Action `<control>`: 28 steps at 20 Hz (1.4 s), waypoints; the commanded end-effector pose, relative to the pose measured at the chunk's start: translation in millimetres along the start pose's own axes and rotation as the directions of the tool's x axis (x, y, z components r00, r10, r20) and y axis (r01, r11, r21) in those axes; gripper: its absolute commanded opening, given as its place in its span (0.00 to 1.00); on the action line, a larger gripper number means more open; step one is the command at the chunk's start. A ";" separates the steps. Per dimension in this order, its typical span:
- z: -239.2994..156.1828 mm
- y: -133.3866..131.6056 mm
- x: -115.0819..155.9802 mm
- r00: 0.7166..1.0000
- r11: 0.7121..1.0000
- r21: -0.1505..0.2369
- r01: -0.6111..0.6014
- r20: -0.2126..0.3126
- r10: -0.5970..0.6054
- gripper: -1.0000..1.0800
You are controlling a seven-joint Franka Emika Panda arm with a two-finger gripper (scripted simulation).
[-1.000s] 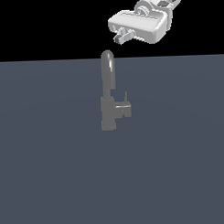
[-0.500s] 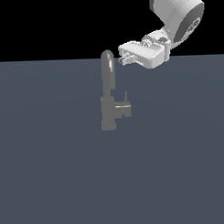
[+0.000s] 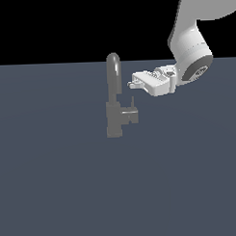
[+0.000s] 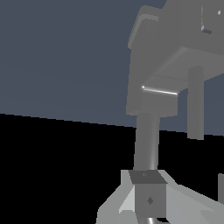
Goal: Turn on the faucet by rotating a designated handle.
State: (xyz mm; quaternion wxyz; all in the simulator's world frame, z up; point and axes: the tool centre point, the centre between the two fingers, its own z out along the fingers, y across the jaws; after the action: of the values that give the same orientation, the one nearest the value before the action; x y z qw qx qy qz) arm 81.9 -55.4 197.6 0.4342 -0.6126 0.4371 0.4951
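Note:
The faucet [image 3: 114,105] is a grey tap standing upright, with an arched spout on top and a blocky lower body. The handle [image 3: 131,113] is a short stub on the body's side toward the exterior view's right, with a thin upright pin. My gripper [image 3: 132,83] hangs just above the pin and beside the spout on the exterior view's right, its fingertips pointing at the spout. Its jaws look open and empty and touch nothing. The wrist view shows the faucet [image 4: 151,87] close up, the pin of the handle [image 4: 195,105] and one of my fingers [image 4: 148,200].
The faucet stands on a flat dark blue-grey surface [image 3: 54,180]. My white arm [image 3: 192,54] comes down from the top on the exterior view's right. Nothing else shows.
My gripper has come down from well above the faucet to the level of the spout's lower end, just above the handle pin. The faucet and handle have not moved.

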 end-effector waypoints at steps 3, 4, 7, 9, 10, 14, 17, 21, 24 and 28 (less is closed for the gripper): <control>2.1 -2.0 28.5 0.996 0.996 0.065 -0.065 0.071 0.060 0.00; 2.8 -2.0 33.7 0.994 0.994 0.076 -0.077 0.083 0.070 0.00; 4.7 -2.0 46.0 0.989 0.989 0.101 -0.105 0.114 0.094 0.00; 5.7 -1.9 51.1 0.987 0.987 0.112 -0.118 0.127 0.103 0.00; 6.2 -1.8 52.7 0.986 0.986 0.115 -0.121 0.131 0.106 0.00; 6.9 -1.7 54.1 0.985 0.985 0.117 -0.124 0.134 0.108 0.00; 6.9 -1.5 54.1 0.985 0.985 0.117 -0.124 0.134 0.108 0.00; 7.6 5.5 51.5 0.985 0.985 0.117 -0.124 0.134 0.108 0.00; 8.2 11.1 49.4 0.985 0.985 0.117 -0.124 0.134 0.108 0.00; 9.0 19.0 46.5 0.985 0.985 0.117 -0.124 0.134 0.108 0.00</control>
State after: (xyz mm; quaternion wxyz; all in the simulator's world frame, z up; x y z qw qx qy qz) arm 70.7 -55.8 147.8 0.4689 -0.5251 0.4737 0.5291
